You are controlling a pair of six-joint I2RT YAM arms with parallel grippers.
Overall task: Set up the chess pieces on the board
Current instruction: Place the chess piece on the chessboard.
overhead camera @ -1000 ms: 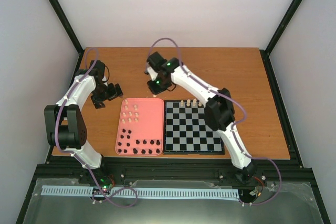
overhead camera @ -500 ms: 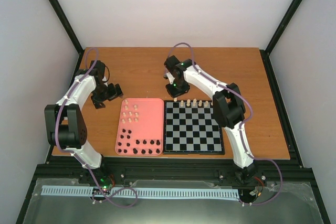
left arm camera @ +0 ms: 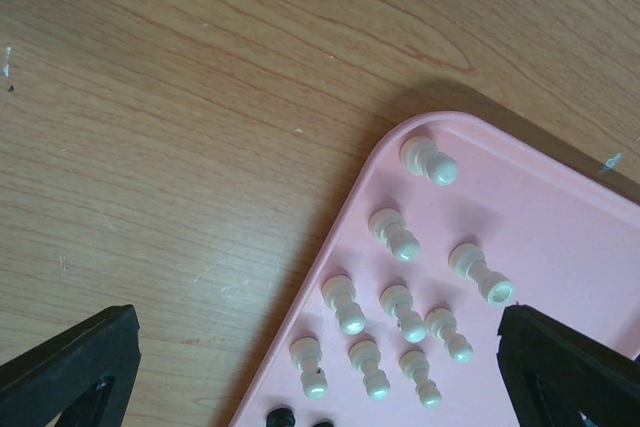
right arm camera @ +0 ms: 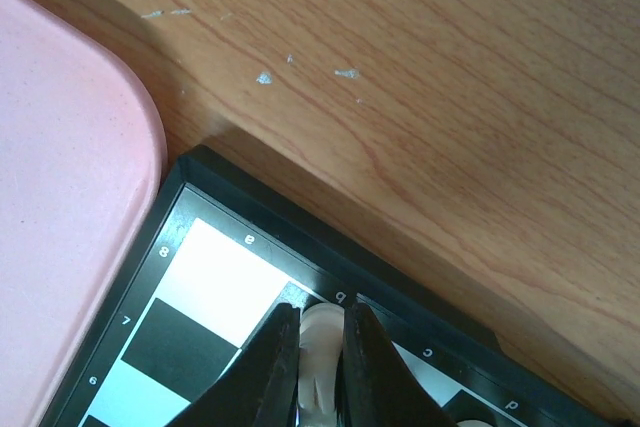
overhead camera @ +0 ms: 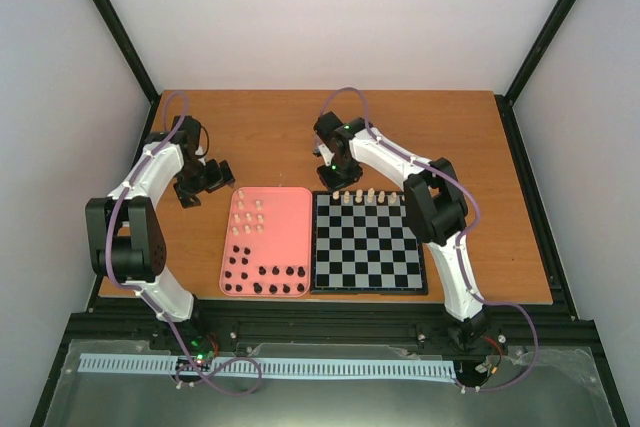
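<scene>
The board (overhead camera: 366, 243) lies right of the pink tray (overhead camera: 290, 232). Several cream pieces (overhead camera: 371, 195) stand along its far row. My right gripper (overhead camera: 334, 183) hangs over the board's far left corner. In the right wrist view it (right arm camera: 320, 362) is shut on a cream piece (right arm camera: 321, 339) above the far-row square marked b. My left gripper (overhead camera: 214, 176) is open over the table by the tray's far left corner. In the left wrist view its fingers (left arm camera: 70, 367) straddle several cream pieces (left arm camera: 397, 307) standing on the tray (left arm camera: 560, 237). Black pieces (overhead camera: 264, 278) fill the tray's near end.
The pink tray's rounded corner (right arm camera: 70, 147) lies just left of the board's black rim (right arm camera: 250, 207). Bare wooden table (overhead camera: 430, 137) stretches behind the board and the tray. Black frame posts (overhead camera: 545, 37) stand at the table's corners.
My right gripper has moved right, from behind the tray's far edge to the board's far left corner, and sunk slightly. The left arm has not moved.
</scene>
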